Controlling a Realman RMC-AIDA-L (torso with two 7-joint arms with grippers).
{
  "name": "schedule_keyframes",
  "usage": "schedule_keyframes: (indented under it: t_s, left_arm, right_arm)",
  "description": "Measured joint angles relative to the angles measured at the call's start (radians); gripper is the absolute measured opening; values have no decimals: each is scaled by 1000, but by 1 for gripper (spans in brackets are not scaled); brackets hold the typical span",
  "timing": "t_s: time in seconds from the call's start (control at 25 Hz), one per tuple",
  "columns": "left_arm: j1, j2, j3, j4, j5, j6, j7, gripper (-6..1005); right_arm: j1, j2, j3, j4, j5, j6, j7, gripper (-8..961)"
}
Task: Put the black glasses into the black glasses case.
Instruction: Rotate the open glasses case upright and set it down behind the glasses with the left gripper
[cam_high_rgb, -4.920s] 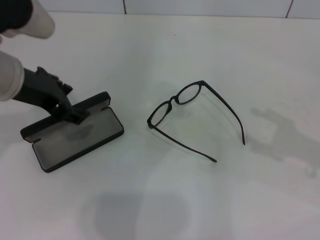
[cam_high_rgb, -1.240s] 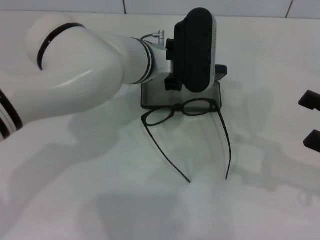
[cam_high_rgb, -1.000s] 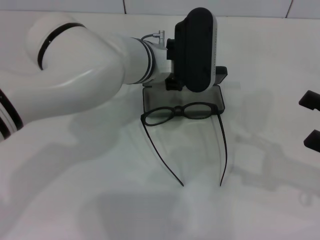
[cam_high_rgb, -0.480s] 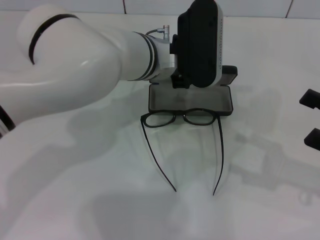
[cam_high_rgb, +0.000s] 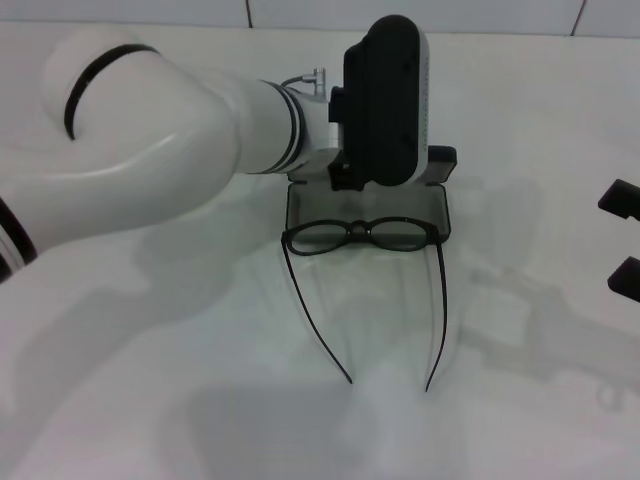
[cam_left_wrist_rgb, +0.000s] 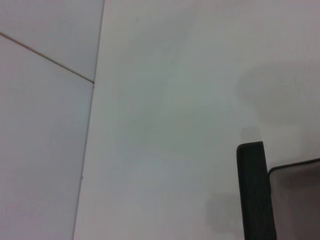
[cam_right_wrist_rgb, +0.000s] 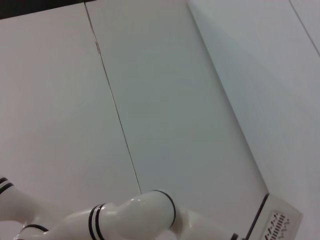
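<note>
Bright, even overhead light; soft grey shadows; wrist views slightly blurred.

The left arm reached across the table from the robot's left, and its black wrist housing hung directly over the black glasses case, leaving its near part open from above. The black glasses lay against the case's near edge, their temple arms stretching toward the robot. The right gripper stood at the right edge, well apart, with bare table between.
</note>
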Motion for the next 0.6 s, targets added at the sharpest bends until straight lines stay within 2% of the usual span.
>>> schedule_keyframes:
  t_s: [0.6]
  left_arm:
    - [10,-2,32,-11,-55,-3,23,410]
  right_arm:
    - [-6,0,-4,1,-1,-5,0,841]
